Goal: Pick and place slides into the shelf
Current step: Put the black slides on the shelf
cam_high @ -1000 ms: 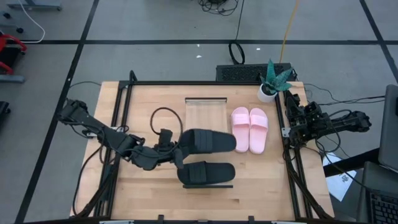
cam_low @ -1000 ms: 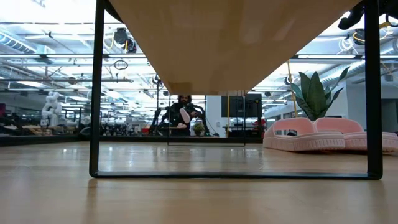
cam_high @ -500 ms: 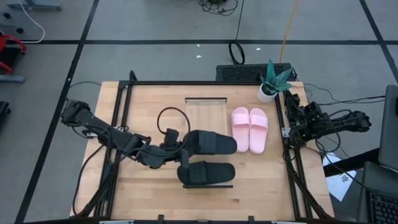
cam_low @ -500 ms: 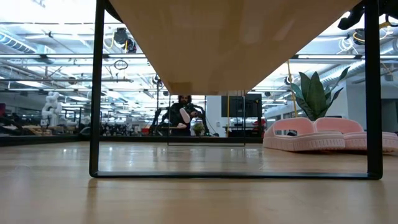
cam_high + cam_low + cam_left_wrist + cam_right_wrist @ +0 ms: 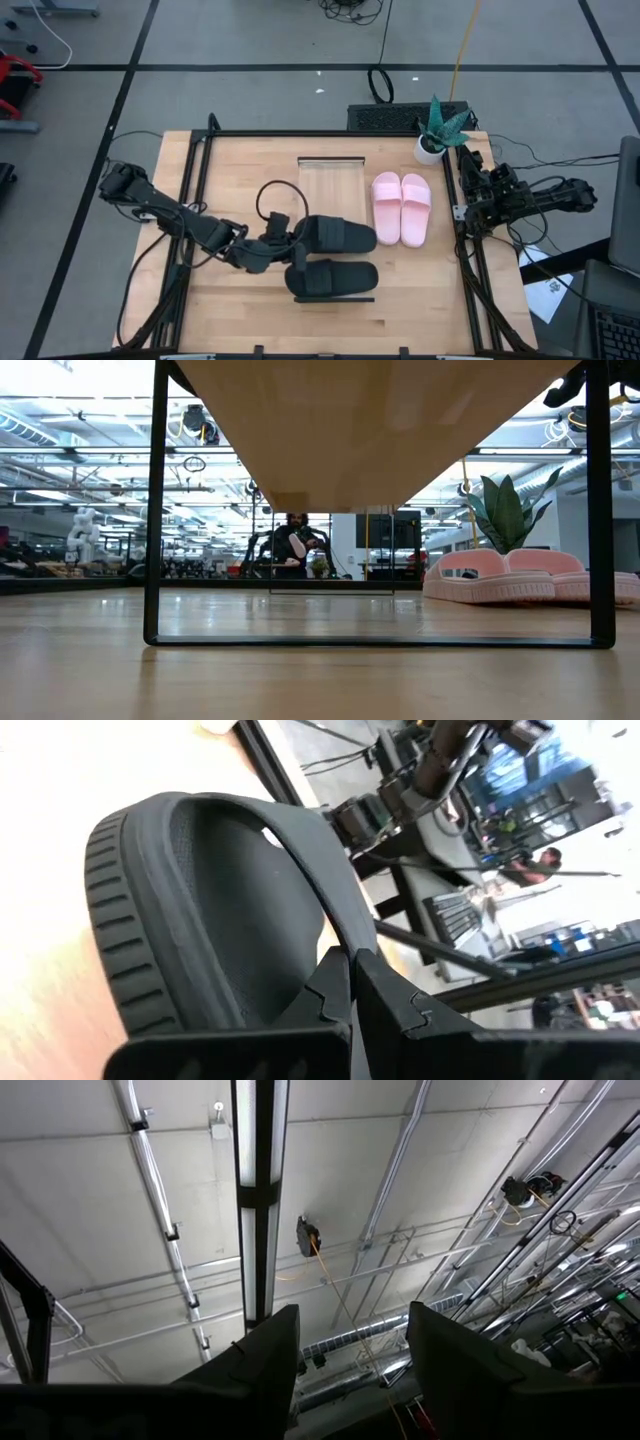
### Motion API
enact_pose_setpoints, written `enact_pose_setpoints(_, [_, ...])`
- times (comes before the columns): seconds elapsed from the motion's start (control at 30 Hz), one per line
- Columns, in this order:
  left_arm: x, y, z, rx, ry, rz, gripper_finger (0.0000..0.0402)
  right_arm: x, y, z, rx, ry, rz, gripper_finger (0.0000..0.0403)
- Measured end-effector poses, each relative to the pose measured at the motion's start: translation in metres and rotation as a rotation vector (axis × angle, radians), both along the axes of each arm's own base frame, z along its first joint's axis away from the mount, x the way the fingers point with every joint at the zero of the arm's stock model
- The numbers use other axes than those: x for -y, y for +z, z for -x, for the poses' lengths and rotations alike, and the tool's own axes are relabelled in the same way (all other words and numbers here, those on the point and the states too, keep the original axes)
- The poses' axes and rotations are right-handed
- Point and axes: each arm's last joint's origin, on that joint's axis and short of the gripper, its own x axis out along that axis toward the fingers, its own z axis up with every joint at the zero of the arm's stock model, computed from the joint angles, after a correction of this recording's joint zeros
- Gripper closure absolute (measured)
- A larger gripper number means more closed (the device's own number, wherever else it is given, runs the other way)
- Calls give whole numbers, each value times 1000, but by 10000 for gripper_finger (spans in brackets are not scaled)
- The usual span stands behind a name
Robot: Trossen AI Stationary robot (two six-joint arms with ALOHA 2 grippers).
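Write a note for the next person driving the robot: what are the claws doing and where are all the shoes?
Left claw: shut on the upper black slide, pinching its heel edge over the shelf.
Right claw: open, empty, parked at the table's right edge, pointing at the ceiling.
Lower black slide: lying at the shelf's near end.
Pink pair: side by side on the table, right of the shelf.
Done: one black slide seems placed.
Left: set down the held black slide, then move both pink ones onto the shelf.
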Motion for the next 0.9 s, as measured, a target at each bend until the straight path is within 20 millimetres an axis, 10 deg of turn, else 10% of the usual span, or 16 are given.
enact_pose_setpoints(0.9, [-11, -2, 17, -161, -55, 20, 401, 0, 0, 0, 0, 0, 0, 225])
